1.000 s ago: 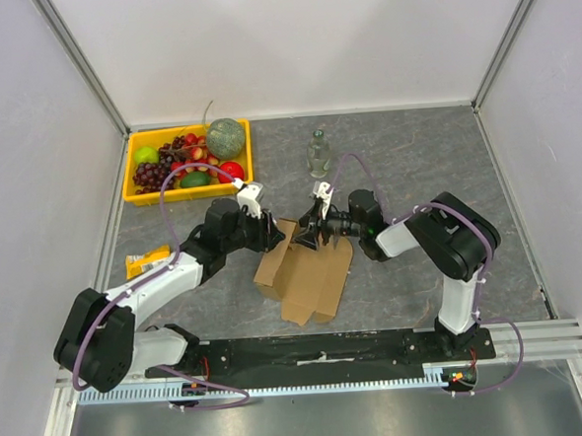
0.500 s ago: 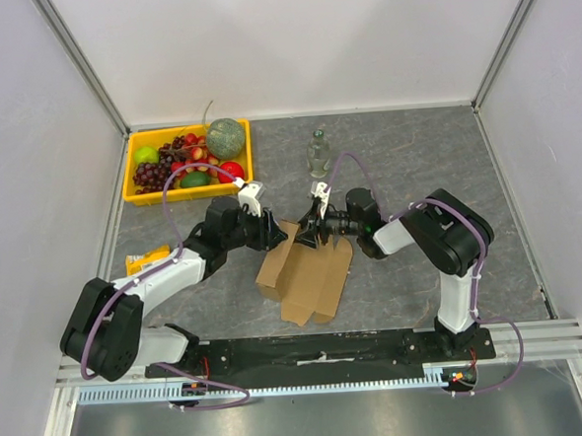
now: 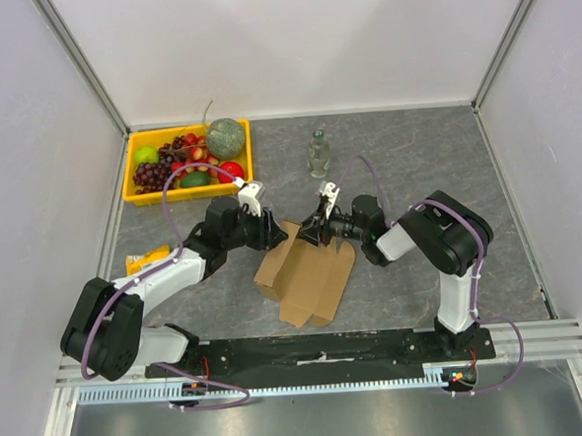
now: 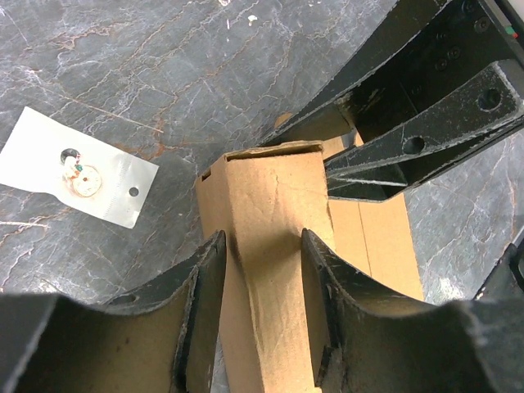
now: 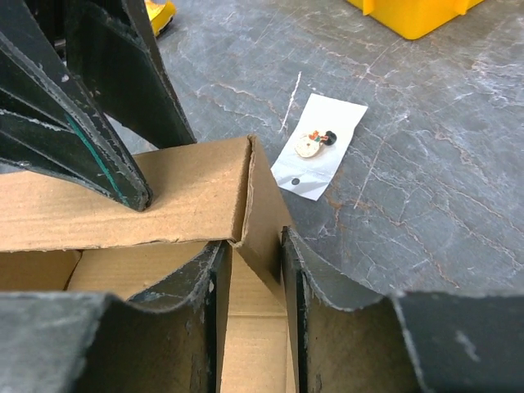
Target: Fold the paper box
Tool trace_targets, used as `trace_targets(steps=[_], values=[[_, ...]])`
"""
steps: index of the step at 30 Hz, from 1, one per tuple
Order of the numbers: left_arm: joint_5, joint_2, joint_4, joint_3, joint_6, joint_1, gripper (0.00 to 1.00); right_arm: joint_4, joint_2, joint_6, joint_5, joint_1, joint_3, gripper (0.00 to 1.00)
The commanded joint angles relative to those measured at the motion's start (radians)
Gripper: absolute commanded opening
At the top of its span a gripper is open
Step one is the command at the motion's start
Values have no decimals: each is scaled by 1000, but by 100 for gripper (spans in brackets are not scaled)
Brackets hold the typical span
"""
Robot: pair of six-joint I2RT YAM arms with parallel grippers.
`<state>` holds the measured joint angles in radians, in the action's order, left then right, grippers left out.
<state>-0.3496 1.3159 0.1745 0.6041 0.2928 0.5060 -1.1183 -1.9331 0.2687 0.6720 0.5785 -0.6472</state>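
The paper box is a brown cardboard sheet lying partly folded in the middle of the table. My left gripper comes in from the left, shut on a raised, doubled-over side wall. Both fingers press against that wall. My right gripper reaches in from the right at the box's far end. Its jaws stand narrow but open, with an upright end flap slanting across the gap between them. The right fingers show in the left wrist view, and the left fingers in the right wrist view.
A yellow tray of fruit stands at the back left. A clear bottle is behind the grippers. A yellow packet lies at the left. A small white card lies on the stone-patterned table just beyond the box.
The right jaws have narrowed around the end flap, and the right gripper has drawn slightly to the right. The left gripper has stayed put on the wall.
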Motion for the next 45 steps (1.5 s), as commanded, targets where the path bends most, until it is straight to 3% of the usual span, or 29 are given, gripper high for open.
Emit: trace_targets(steps=[1, 9, 30, 45], values=[[-28, 8, 31, 6, 20, -3, 48, -175, -20, 67, -77, 4, 35, 38], [-52, 25, 31, 10, 22, -4, 47, -256, -35, 58, -193, 55, 72, 42], [-75, 36, 37, 6, 25, -3, 47, -477, -112, 47, -443, 161, 127, 38], [-77, 31, 39, -9, 29, -1, 47, -561, -121, 79, -479, 184, 116, 40]])
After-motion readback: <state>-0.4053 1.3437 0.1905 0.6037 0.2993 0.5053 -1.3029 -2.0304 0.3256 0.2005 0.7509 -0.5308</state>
